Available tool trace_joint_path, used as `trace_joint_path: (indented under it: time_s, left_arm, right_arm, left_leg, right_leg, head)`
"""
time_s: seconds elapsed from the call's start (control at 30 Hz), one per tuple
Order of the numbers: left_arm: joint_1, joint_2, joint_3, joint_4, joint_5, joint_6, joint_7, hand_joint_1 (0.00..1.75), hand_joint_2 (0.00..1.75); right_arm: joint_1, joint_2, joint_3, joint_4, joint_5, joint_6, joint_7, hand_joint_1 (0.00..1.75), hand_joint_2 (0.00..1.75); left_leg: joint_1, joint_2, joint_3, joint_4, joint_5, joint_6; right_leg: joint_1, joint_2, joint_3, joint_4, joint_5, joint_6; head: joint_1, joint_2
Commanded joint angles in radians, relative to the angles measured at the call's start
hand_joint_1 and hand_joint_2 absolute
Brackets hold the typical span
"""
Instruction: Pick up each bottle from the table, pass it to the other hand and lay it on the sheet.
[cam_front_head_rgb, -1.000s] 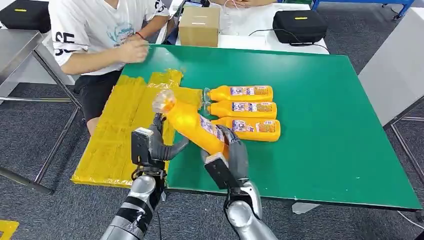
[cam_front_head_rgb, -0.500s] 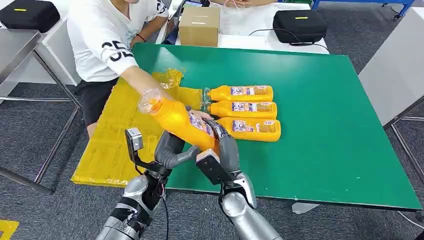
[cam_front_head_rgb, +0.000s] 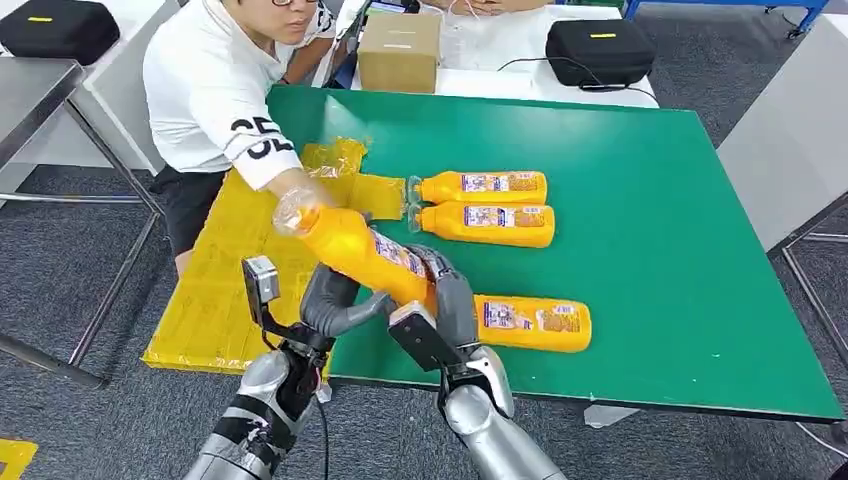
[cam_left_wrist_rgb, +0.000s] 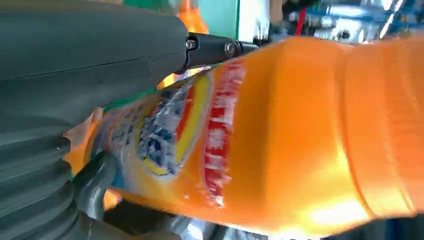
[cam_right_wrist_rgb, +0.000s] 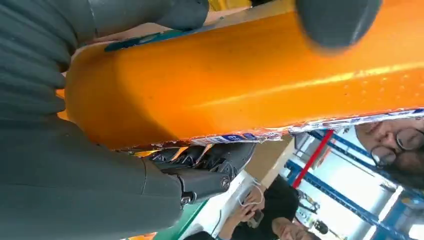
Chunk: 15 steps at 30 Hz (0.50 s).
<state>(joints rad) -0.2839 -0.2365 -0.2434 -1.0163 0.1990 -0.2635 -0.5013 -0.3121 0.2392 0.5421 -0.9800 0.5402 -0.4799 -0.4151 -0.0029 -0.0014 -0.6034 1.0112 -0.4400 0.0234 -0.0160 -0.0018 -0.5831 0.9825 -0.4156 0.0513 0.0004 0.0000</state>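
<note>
Bottle, glossy orange plastic with a clear cap, tilts above the table's near-left edge, its base wrapped by the right hand while the left hand curls against its underside, probably gripping too. Its cap overlaps a person's forearm, blurring both. Crinkled yellow sheet lies just left. Three more bottles lie flat on the smooth green table, whose right half is open. One near bottle is partly hidden behind the right hand.
</note>
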Motion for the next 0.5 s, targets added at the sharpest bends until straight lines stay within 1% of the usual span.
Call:
trace_joint_path:
  time_s: [0.03, 0.33, 0.37, 0.5]
  left_arm:
    - [-0.026, 0.019, -0.034, -0.018, -0.095, 0.123, 0.005, 1.75, 1.75]
    - [-0.026, 0.019, -0.034, -0.018, -0.095, 0.123, 0.005, 1.75, 1.75]
    - [-0.042, 0.020, -0.036, 0.018, -0.106, 0.147, 0.043, 1.75, 1.75]
    - [-0.067, 0.022, -0.038, 0.058, -0.132, 0.179, 0.031, 1.75, 1.75]
  right_arm:
    - [-0.081, -0.007, 0.063, 0.141, 0.036, 0.020, 0.030, 1.75, 1.75]
    - [-0.081, -0.007, 0.063, 0.141, 0.036, 0.020, 0.030, 1.75, 1.75]
    - [-0.076, -0.009, 0.063, 0.136, 0.045, 0.022, 0.037, 1.75, 1.75]
    - [-0.087, -0.001, 0.071, 0.151, 0.064, 0.032, 0.042, 1.75, 1.75]
  left_leg:
    - [0.001, 0.001, 0.002, 0.000, -0.001, -0.001]
    - [0.001, 0.001, 0.002, 0.000, -0.001, -0.001]
    - [0.001, 0.001, 0.003, 0.000, -0.002, -0.002]
    - [0.001, -0.001, 0.002, 0.000, 0.000, -0.001]
  right_leg:
    - [0.001, 0.001, 0.001, 0.000, 0.000, -0.002]
    - [0.001, 0.001, 0.002, 0.000, 0.000, -0.001]
    - [0.001, 0.001, 0.003, 0.000, -0.001, -0.002]
    - [0.001, -0.001, 0.002, -0.001, -0.001, -0.002]
  head:
    - [0.000, 0.000]
    - [0.000, 0.000]
    - [0.000, 0.000]
    - [0.000, 0.000]
